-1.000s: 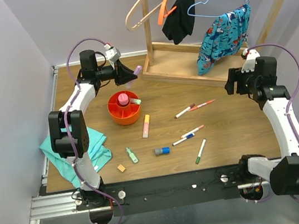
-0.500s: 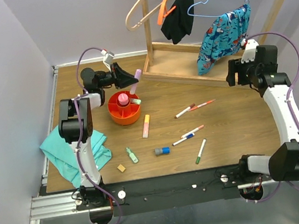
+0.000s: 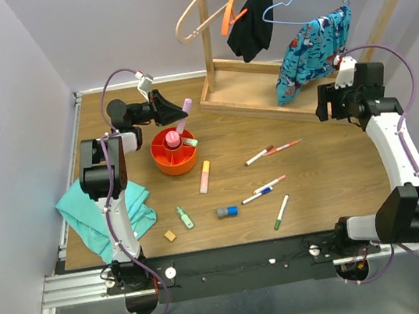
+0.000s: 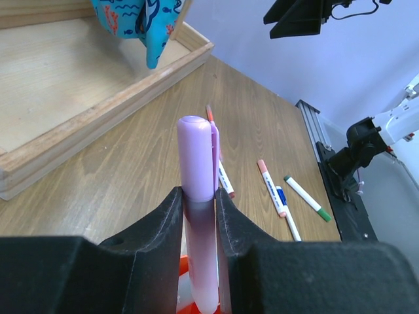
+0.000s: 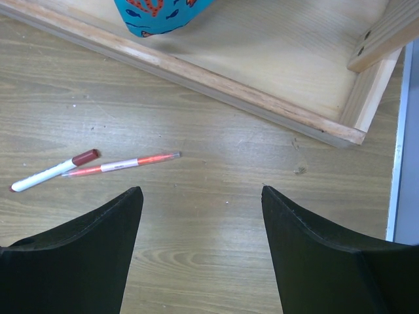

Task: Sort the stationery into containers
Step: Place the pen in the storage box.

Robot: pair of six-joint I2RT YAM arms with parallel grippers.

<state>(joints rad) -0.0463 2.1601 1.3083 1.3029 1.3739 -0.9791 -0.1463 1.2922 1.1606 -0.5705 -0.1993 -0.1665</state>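
Note:
My left gripper (image 3: 174, 112) is shut on a lilac highlighter (image 3: 185, 111), held just behind the round orange organiser (image 3: 164, 162). In the left wrist view the highlighter (image 4: 198, 170) stands between the fingers, orange showing under its lower end. The organiser holds a pink item (image 3: 172, 139) in its middle cup and a green one (image 3: 191, 141) at its rim. Loose on the table: a yellow-pink highlighter (image 3: 205, 176), a green highlighter (image 3: 185, 217), a blue-grey piece (image 3: 227, 212), a tan cube (image 3: 171, 235) and several markers (image 3: 269, 185). My right gripper (image 5: 200, 190) is open and empty above bare table, right of a red pen (image 5: 121, 164).
The wooden clothes rack base (image 3: 263, 90) stands at the back, with hangers and a teal patterned garment (image 3: 312, 51) above it. A teal folded cloth (image 3: 99, 213) lies at the left edge under the left arm.
My left gripper has swung its highlighter from pointing right to more upright and closer over the organiser's back edge. My right arm has shifted back a little toward the rack.

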